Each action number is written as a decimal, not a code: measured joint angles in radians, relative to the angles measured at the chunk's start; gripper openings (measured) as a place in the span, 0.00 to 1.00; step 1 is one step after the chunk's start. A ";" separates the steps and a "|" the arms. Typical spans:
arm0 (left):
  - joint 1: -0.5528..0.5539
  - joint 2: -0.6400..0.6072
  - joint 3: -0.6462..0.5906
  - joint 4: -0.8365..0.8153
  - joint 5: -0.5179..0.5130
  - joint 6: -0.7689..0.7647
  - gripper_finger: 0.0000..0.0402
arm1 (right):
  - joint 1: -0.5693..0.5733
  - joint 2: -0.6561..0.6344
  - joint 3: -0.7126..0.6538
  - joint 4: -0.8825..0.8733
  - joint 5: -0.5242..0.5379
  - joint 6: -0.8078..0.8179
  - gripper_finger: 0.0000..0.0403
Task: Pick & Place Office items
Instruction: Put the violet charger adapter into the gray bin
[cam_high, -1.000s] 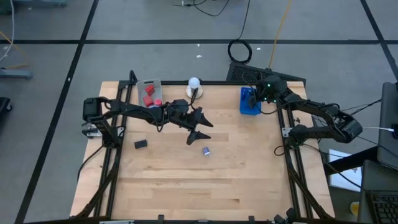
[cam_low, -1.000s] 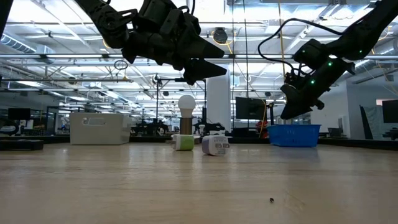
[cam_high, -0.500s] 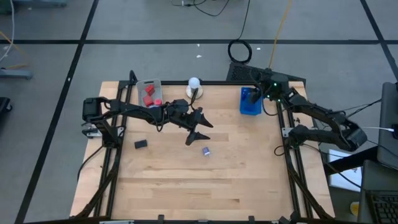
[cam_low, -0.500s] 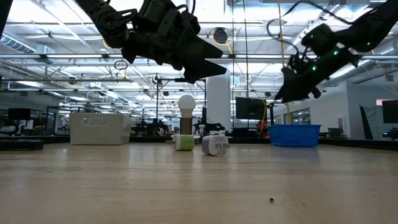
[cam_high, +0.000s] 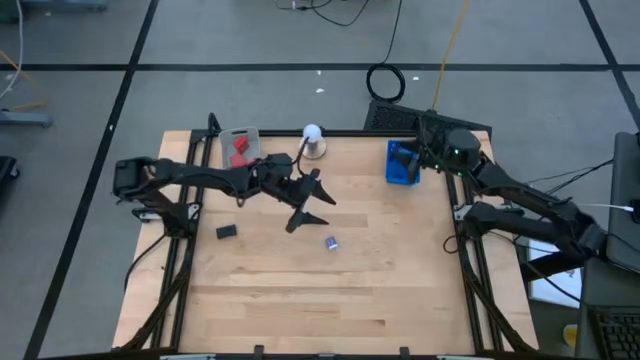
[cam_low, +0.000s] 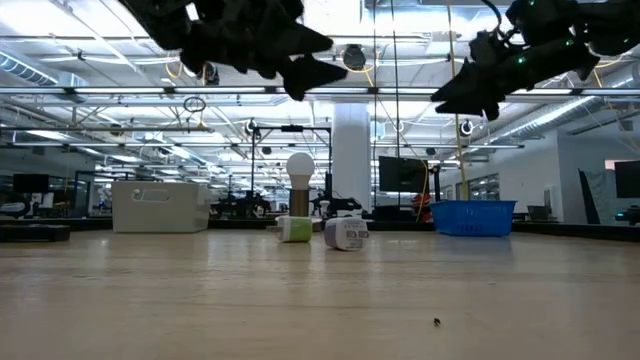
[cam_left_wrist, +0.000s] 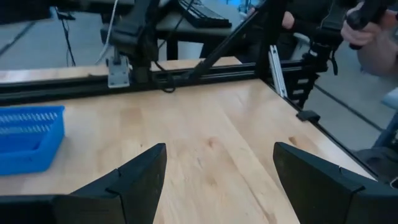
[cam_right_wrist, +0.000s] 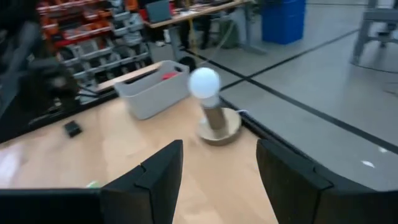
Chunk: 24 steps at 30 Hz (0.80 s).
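A pale wooden tabletop (cam_high: 330, 290) framed by black rails sits on a grey floor crossed by dark tape lines. In the high view most of the near half of the wood lies bare. Along the far edge stand a grey rectangular tray (cam_high: 239, 146) holding red blocks (cam_high: 238, 147), a white ball on a round grey base (cam_high: 313, 140), and a blue rectangular basket (cam_high: 402, 164) near the far right corner. A small black block (cam_high: 227, 231) lies toward the left rail, and a small purple-and-white block (cam_high: 330, 242) rests near the middle, well apart from both trays. The left hand (cam_high: 303, 203) hangs over the wood between the tray and the purple block, fingers spread, holding nothing. The right hand (cam_high: 430, 156) is up high with its fingers over the blue basket.

In the low view, both hands are up high, leaving the board under them free. A green-and-white piece (cam_low: 296, 229) and a white block (cam_low: 346, 233) stand side by side on the wood, the ball behind them.

The left wrist view shows two dark fingers (cam_left_wrist: 134, 183) wide apart over bare wood, nothing between them.

The right wrist view shows its fingers (cam_right_wrist: 149, 180) parted and empty, facing the ball and grey tray.
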 joint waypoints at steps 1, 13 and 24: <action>-0.001 -0.019 0.000 -0.022 -0.006 0.014 0.74 | 0.020 -0.002 0.000 0.001 0.001 0.000 0.49; -0.044 -0.165 0.000 -0.333 -0.127 0.054 0.74 | 0.222 -0.002 0.000 0.085 0.083 0.020 0.49; -0.109 -0.165 0.000 -0.502 -0.357 0.166 0.74 | 0.361 0.005 0.000 0.103 0.085 0.119 0.49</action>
